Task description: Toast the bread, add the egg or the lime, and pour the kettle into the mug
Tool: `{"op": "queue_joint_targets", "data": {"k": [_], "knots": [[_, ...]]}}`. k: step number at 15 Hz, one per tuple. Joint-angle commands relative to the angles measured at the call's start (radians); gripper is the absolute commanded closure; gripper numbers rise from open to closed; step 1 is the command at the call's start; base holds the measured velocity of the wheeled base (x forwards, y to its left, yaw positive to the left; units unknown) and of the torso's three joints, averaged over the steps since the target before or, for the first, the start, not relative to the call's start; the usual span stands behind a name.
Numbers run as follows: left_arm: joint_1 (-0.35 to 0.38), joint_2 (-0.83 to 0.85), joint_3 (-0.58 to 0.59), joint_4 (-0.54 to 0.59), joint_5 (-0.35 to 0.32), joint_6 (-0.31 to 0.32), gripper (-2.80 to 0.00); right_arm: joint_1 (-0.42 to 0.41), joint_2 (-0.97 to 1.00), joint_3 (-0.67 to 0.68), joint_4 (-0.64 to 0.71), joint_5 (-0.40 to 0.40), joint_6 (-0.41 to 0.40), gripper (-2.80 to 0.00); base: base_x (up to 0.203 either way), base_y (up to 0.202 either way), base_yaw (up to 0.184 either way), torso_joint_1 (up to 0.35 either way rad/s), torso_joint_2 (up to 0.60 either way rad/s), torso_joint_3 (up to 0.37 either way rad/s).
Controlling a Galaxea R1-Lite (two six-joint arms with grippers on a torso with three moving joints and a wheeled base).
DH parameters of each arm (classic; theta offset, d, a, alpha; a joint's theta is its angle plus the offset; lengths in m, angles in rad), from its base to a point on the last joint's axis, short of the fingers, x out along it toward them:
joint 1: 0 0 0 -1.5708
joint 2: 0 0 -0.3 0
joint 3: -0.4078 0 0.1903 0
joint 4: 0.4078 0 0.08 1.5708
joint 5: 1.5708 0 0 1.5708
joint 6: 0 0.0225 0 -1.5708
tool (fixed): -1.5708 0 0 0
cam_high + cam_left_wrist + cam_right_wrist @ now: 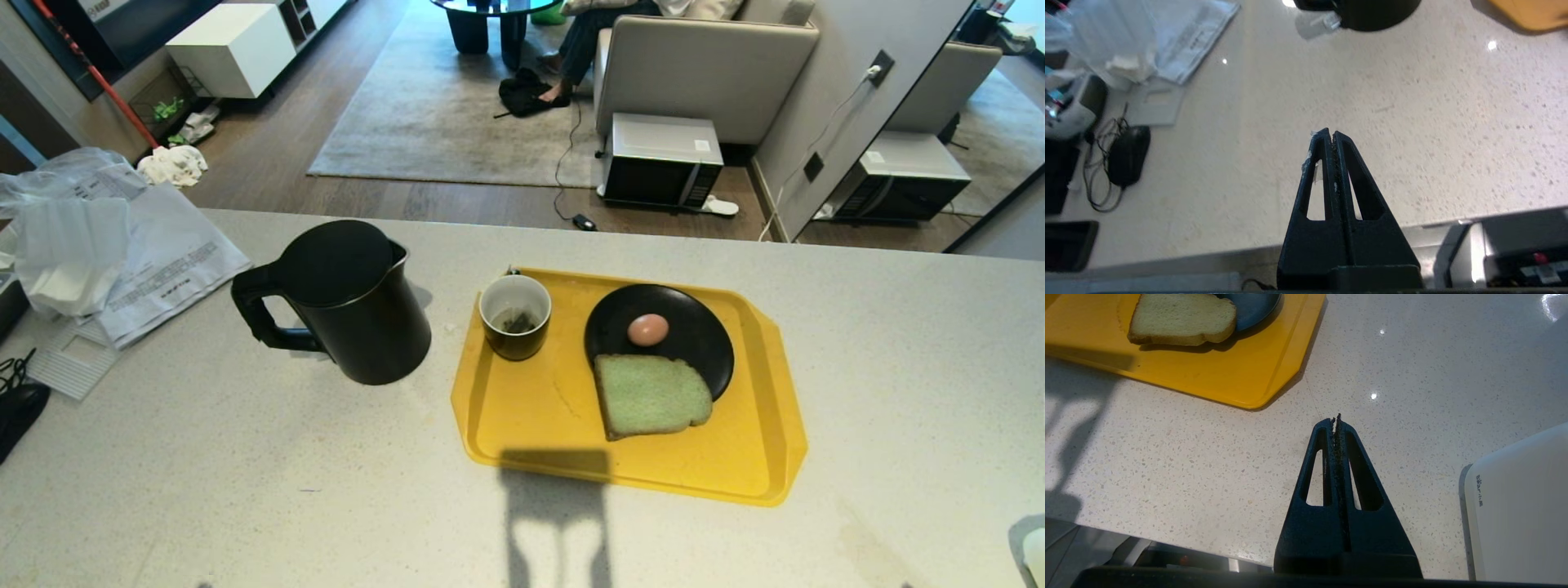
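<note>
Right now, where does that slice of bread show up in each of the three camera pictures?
Head view: the bread lies on the yellow tray, its far edge on the black plate.
Left wrist view: not in it; only a tray corner shows.
Right wrist view: the bread is at the top left, on the tray.
Shared landmark: the tray.

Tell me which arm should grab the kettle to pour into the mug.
Left. The kettle stands left of the tray, its handle turned to the robot's left, and the left gripper hangs shut over bare counter on that side. The right gripper, also shut, sits beyond the tray's far corner from the mug.
</note>
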Motion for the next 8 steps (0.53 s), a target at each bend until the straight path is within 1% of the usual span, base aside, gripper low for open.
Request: {"op": "queue_joint_targets", "data": {"k": [1,3,5,8], "knots": [[0.000,-0.042,0.005,0.007,0.006,-0.016,0.00,0.000,0.001,0.002,-0.001,0.001,-0.001,0.00,0.000,0.000,0.000,0.000,0.00,0.000],[-0.001,-0.042,0.004,0.006,0.022,-0.087,0.00,0.000,0.000,0.002,-0.001,0.001,-0.001,0.00,0.000,0.000,0.000,0.000,0.00,0.000],[-0.001,-0.042,0.003,0.000,0.025,-0.151,0.00,0.000,0.000,0.002,-0.001,0.001,-0.001,0.00,0.000,0.000,0.000,0.000,0.00,0.000],[0.000,-0.041,-0.005,0.016,0.023,-0.199,0.00,0.000,0.000,0.002,-0.001,0.001,-0.001,0.00,0.000,0.000,0.000,0.000,0.00,0.000]]}}
